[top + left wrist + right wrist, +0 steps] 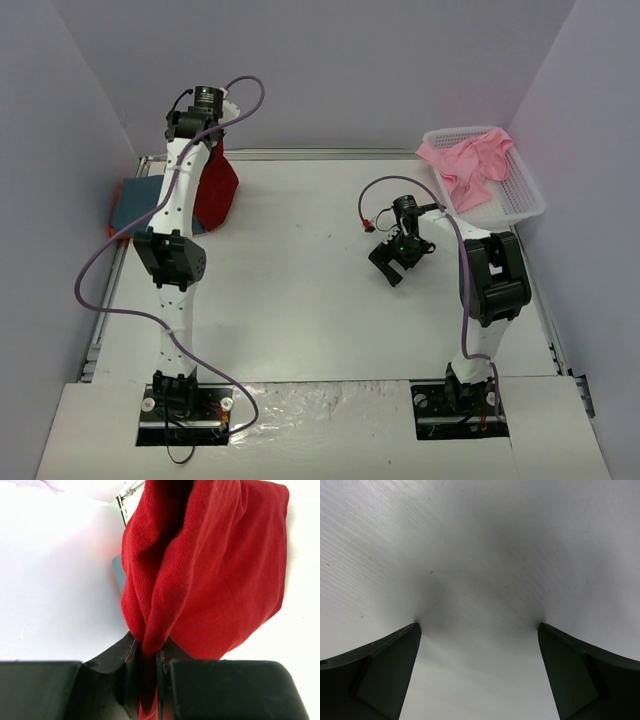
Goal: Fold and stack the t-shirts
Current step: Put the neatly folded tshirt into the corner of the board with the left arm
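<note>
Pink t-shirt (468, 162) heaped inside white lattice basket (520, 205).

the dark red t-shirt (215, 185) hangs bunched in loose vertical folds at the table's far left. under it lies the teal-blue t-shirt (135, 200), flat, with an orange t-shirt (113, 232) edge peeking out. the light pink t-shirt (468, 160) lies crumpled far right.

The left arm (178, 190) covers much of the red shirt (217, 186) and the teal shirt (135, 203) from above; an orange scrap (112, 232) at the teal shirt's edge is too small to identify. In the left wrist view, the red shirt runs off the top edge, hiding most of the teal shirt behind it.
</note>
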`<state>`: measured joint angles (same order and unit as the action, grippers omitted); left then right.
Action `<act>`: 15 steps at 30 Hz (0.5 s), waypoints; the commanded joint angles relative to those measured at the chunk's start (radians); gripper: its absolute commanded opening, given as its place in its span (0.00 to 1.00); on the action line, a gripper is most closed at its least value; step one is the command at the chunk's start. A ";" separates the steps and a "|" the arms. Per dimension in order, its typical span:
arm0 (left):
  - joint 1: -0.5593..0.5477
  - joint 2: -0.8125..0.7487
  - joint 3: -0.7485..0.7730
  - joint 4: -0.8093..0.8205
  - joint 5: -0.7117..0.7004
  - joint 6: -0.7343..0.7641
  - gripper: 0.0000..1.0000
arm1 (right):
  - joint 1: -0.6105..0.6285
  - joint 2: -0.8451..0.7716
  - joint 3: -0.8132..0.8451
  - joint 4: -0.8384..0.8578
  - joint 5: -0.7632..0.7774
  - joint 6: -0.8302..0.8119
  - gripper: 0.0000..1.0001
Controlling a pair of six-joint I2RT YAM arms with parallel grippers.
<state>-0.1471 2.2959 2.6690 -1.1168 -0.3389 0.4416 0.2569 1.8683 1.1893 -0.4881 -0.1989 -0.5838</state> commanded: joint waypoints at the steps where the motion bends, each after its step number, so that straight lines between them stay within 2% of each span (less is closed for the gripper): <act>1: 0.006 -0.118 0.060 0.034 -0.054 -0.003 0.02 | 0.007 0.049 -0.030 -0.044 0.042 -0.017 1.00; 15: 0.000 -0.158 0.089 0.046 -0.052 -0.004 0.02 | 0.008 0.063 -0.033 -0.044 0.058 -0.017 1.00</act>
<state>-0.1467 2.2429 2.7041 -1.1065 -0.3458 0.4355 0.2569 1.8702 1.1893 -0.4877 -0.1974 -0.5835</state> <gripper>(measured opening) 0.101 0.999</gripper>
